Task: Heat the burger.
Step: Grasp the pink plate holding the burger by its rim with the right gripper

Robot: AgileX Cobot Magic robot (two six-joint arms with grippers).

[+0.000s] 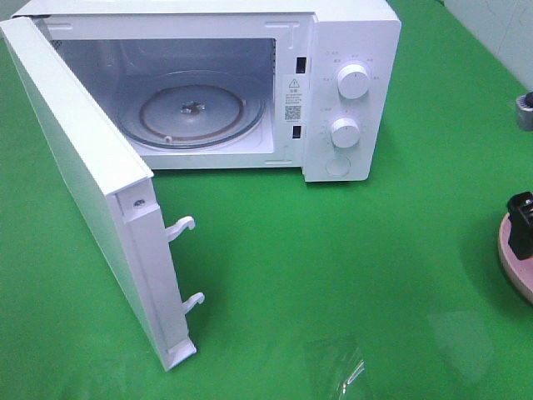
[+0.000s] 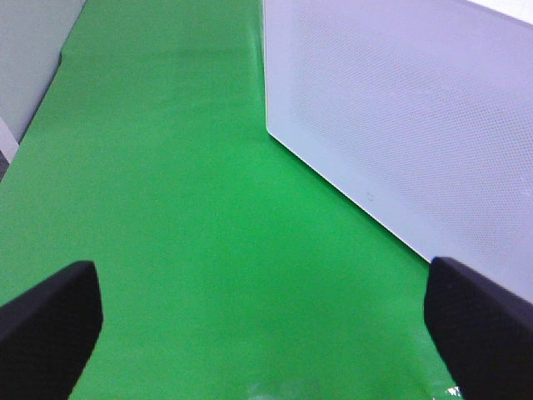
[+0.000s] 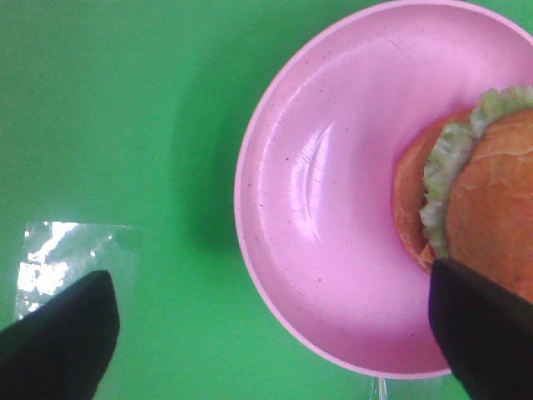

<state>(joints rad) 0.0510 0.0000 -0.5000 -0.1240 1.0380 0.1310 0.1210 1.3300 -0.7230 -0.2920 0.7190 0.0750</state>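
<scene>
The burger (image 3: 491, 192), with its golden-brown bun and ruffled lettuce, lies on a pink plate (image 3: 333, 208) in the right wrist view. My right gripper (image 3: 275, 333) hangs open over the plate, holding nothing; one black finger (image 3: 483, 333) overlaps the burger's edge. In the exterior view only the plate's rim (image 1: 518, 267) and that gripper (image 1: 520, 221) show at the far right edge, and the burger is out of frame there. My left gripper (image 2: 266, 333) is open over the green cloth, beside the outer face of the microwave door (image 2: 400, 108).
The white microwave (image 1: 350, 50) stands at the back, its door (image 1: 83, 167) swung wide to the left. A glass turntable (image 1: 191, 108) lies inside with nothing on it. A shiny transparent patch (image 1: 346, 371) sits on the green cloth near the front.
</scene>
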